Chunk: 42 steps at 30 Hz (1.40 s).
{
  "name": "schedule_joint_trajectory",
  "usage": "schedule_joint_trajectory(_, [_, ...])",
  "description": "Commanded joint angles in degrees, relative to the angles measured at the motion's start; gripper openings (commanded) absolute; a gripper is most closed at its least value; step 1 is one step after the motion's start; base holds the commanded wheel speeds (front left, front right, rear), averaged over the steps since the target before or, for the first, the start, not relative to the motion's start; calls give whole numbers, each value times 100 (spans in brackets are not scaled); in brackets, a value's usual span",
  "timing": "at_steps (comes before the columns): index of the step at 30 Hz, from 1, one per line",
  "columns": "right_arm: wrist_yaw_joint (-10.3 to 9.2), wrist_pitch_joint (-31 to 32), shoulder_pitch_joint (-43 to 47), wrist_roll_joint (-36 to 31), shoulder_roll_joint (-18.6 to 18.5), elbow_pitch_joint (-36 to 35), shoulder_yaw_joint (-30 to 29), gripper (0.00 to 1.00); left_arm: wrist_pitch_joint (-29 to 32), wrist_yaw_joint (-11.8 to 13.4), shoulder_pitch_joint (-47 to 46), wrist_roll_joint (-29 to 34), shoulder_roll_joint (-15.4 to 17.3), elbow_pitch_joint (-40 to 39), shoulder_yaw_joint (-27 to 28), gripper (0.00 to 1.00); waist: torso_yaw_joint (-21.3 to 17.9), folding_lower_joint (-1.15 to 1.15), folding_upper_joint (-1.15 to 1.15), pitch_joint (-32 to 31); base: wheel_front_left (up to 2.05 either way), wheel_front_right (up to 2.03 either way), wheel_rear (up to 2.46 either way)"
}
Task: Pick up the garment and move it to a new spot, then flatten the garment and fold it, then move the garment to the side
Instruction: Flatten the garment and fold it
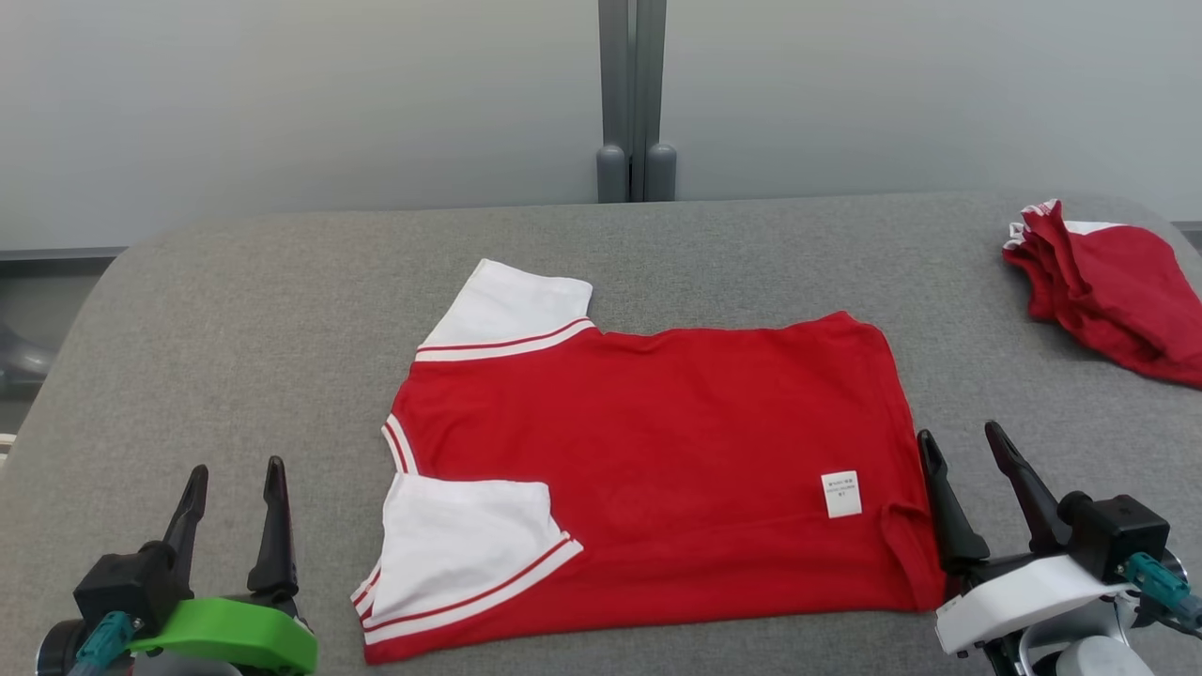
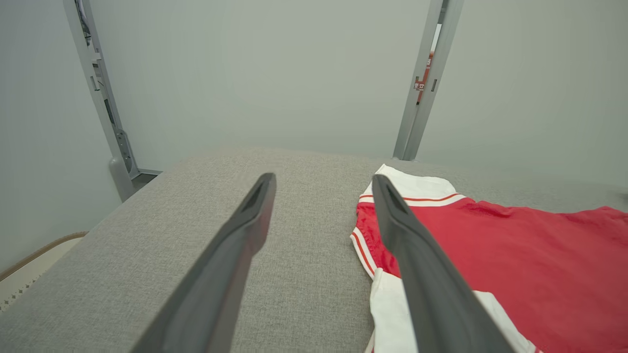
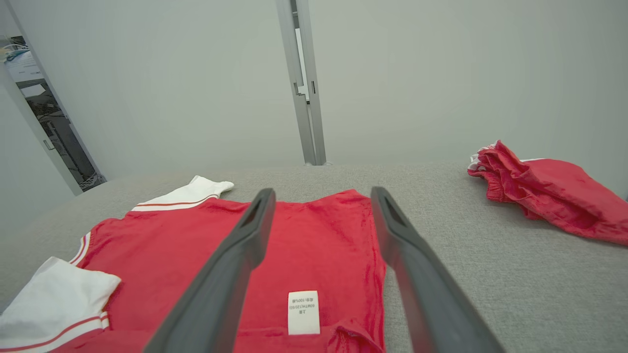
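Grey table (image 1: pixel 235 310) wide left of garment (image 1: pixel 657 451)

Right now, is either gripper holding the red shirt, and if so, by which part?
Nothing is held. The left gripper and the right gripper are both open and empty. The red shirt lies flat on the grey surface.
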Motion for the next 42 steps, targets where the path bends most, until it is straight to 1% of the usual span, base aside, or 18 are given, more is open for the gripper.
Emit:
schedule_joint_trajectory(1, [-8, -24, 109, -17, 9, -42, -41, 100, 37, 31, 87, 41, 33, -69, 3, 100, 18, 0, 0, -21, 0, 0, 0])
schedule_joint_trajectory(4, [-8, -24, 198, 139, 111, -111, -92, 100, 161, 64, 187, -40, 7, -214, -11, 100, 31, 0, 0, -48, 0, 0, 0])
schedule_joint_trajectory(8, [-8, -14, 254, 178, 170, -185, -120, 100, 343, 101, 279, -74, -7, -389, -59, 100, 38, 0, 0, -67, 0, 0, 0])
schedule_joint_trajectory(16, [-8, 189, 268, 78, 278, -283, -221, 100, 631, 243, 380, -35, 31, -751, -116, 100, 44, 0, 0, -89, 0, 0, 0])
schedule_joint_trajectory(27, [-8, 355, 340, -74, 349, -383, -279, 100, 734, 370, 481, -32, 69, -878, -146, 100, 46, 0, 0, -131, 0, 0, 0])
schedule_joint_trajectory(42, [-8, 513, 379, -305, 437, -417, -360, 100, 689, 427, 494, -63, 150, -894, -161, 100, 15, 0, 0, -108, 0, 0, 0])
